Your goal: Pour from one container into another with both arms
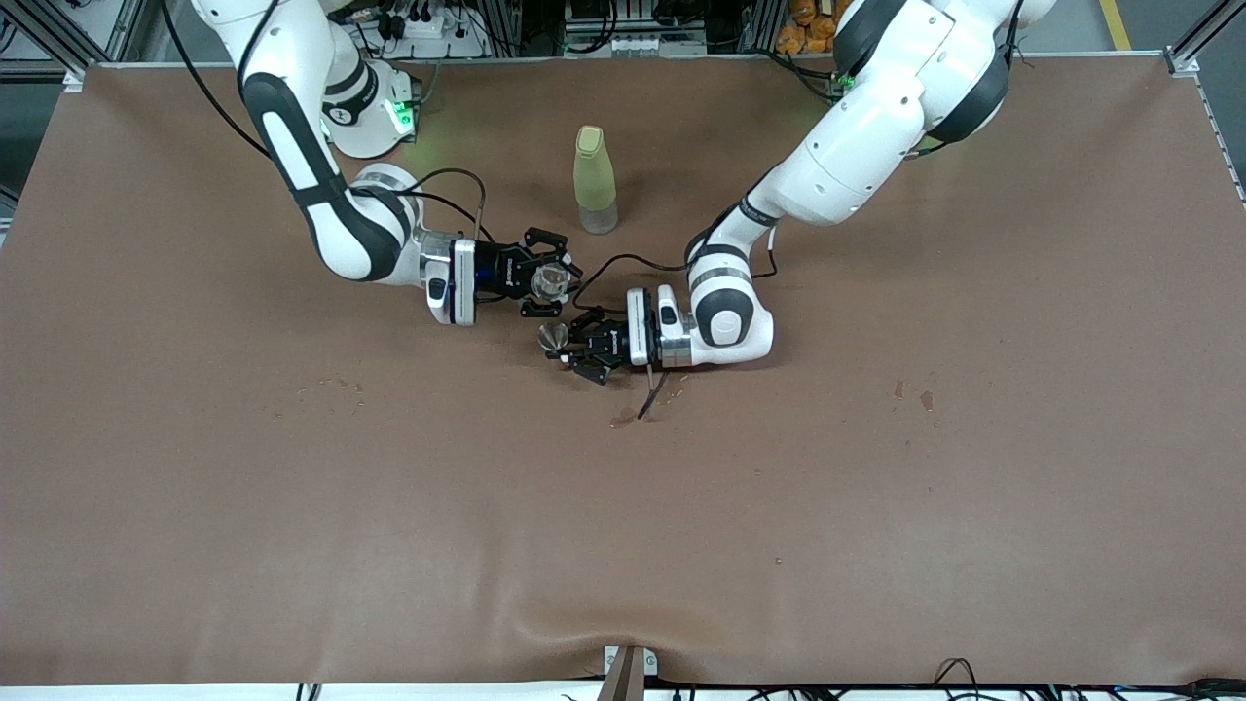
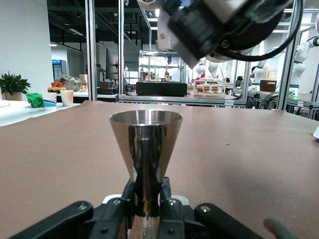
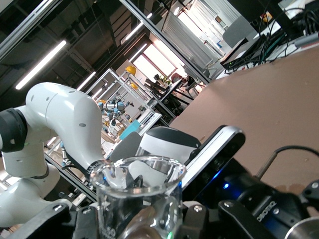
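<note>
Fingers of the left gripper (image 1: 563,348) pinch the silver cup (image 1: 553,337); the right gripper (image 1: 557,282) clasps the glass cup (image 1: 552,279).

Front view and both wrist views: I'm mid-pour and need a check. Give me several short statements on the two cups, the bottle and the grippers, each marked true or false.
1. The left gripper is shut on the silver metal cup. True.
2. The right gripper holds the yellow-green bottle. False: it is shut on the clear glass cup; the bottle stands free on the table, toward the robots' bases.
3. In the left wrist view the silver metal cup stands upright in the fingers, gripped at its narrow lower part. True.
4. The bottle has no cap. False: its cap is on.
5. The two grippers are at different ends of the table. False: they sit close together near the middle, in front of the bottle.
</note>
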Controlling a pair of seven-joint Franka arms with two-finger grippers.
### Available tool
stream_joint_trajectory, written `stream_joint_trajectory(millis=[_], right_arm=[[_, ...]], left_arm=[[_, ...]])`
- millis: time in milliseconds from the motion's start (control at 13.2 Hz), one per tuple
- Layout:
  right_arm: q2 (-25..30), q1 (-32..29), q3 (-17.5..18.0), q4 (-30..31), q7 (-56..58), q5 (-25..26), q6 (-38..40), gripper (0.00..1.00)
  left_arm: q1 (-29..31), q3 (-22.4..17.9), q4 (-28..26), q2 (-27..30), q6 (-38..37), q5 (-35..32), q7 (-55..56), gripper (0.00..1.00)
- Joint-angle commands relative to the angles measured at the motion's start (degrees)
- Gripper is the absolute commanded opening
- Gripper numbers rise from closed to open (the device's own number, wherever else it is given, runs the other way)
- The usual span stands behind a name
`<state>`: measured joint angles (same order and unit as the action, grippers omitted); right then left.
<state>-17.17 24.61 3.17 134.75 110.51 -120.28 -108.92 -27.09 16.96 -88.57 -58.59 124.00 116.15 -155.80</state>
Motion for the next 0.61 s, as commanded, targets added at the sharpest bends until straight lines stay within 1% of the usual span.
stream_joint_trajectory(millis=[0, 531], right_arm=[[2.75, 0.62, 0.34, 2.18, -3.89, -0.66, -0.33, 0.0], [2.75, 0.62, 0.43, 2.27, -13.9, -0.57, -0.24, 0.0]], left_arm=[[0.37, 0.35, -1.08, 0.93, -0.43, 2.15, -4.24, 0.0], [0.55, 0.27, -1.34, 1.02, -0.17, 2.06, -3.63, 0.0]])
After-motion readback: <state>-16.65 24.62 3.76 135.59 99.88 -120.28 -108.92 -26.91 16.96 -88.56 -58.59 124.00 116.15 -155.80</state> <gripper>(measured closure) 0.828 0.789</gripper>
